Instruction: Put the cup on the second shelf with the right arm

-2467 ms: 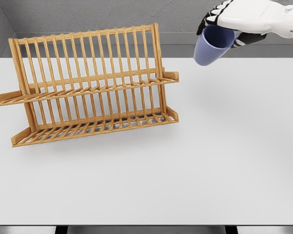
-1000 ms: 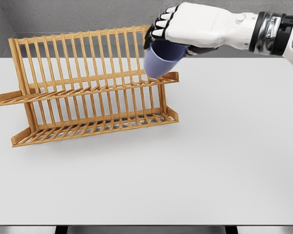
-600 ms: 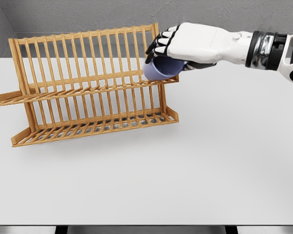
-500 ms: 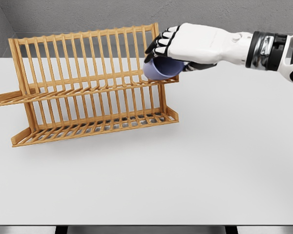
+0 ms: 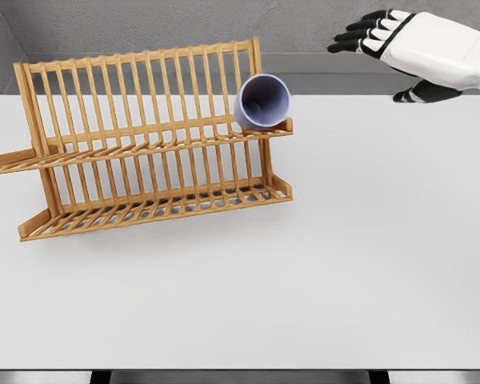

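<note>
A lilac cup (image 5: pixel 262 101) stands upright at the right end of the upper shelf of the wooden dish rack (image 5: pixel 144 140), its open mouth facing up. It leans against the rack's back slats. My right hand (image 5: pixel 384 58) hovers high at the upper right, well away from the cup, with its black-tipped fingers (image 5: pixel 358 34) spread and nothing in them. The left arm does not show.
The rack stands on the left half of a white table (image 5: pixel 344 256), with a lower shelf (image 5: pixel 156 210) under the upper one. A grey wall runs behind the table's far edge.
The right hand has let go of the cup and pulled back up and to the right. The cup now rests on the upper shelf by itself.
</note>
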Controlling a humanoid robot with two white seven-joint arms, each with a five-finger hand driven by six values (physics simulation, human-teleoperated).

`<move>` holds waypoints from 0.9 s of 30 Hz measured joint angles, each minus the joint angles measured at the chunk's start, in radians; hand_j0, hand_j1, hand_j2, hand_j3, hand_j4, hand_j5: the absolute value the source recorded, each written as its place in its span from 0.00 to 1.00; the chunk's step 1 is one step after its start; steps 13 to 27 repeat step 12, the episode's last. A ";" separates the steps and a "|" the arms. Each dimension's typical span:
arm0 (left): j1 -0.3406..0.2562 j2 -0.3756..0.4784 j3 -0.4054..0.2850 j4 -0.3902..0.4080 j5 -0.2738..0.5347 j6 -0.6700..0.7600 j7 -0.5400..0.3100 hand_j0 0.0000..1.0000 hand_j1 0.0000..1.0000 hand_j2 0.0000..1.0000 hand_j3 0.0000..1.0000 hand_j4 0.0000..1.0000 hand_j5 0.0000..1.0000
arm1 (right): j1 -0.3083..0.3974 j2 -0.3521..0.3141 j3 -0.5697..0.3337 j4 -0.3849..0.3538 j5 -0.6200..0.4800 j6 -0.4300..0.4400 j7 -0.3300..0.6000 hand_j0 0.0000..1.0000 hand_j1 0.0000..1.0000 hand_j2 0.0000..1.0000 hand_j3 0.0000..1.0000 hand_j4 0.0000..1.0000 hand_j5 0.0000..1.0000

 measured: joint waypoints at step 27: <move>-0.003 0.000 -0.001 0.000 -0.001 0.000 0.000 1.00 1.00 1.00 1.00 1.00 1.00 | 0.186 0.158 -0.183 0.003 0.006 -0.047 0.000 1.00 1.00 1.00 1.00 1.00 1.00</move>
